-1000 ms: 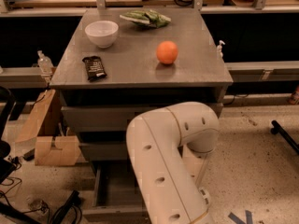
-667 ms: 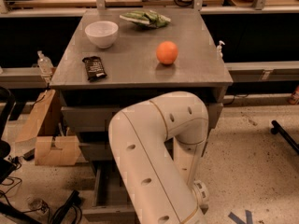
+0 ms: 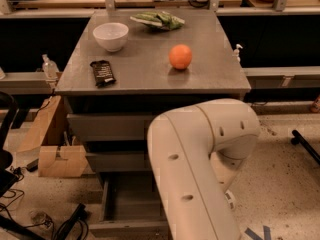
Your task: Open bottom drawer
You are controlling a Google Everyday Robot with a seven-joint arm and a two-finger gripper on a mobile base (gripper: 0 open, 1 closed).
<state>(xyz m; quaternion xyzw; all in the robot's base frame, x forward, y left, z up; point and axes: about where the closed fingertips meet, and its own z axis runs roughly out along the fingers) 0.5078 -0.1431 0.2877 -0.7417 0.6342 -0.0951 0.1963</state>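
Starting at the gripper, nothing of it can be seen: it is hidden behind the arm (image 3: 200, 149), low down in front of the cabinet, so it cannot be told whether it is apart, together or clamped on anything.

The arm's big pale elbow is found further right than it was a moment ago, when it had swung left across the cabinet front. More of the bottom drawer (image 3: 127, 201) is uncovered by this. The drawer is seen pulled well out below the other two, its hollow open to view and its front nearest the camera (its knob is covered by the arm). It was already out a second ago and has not been shifted since. The task is therefore judged done or all but done, with the arm probably being cleared away.

Three drawers are counted: the top drawer (image 3: 110, 126), the middle drawer (image 3: 117, 161), both shut, and the open one. On the tabletop (image 3: 145, 76) four things are counted, one of each: a white bowl (image 3: 110, 36), an orange (image 3: 180, 56), a dark snack bar (image 3: 102, 72) and a green bag (image 3: 159, 20).
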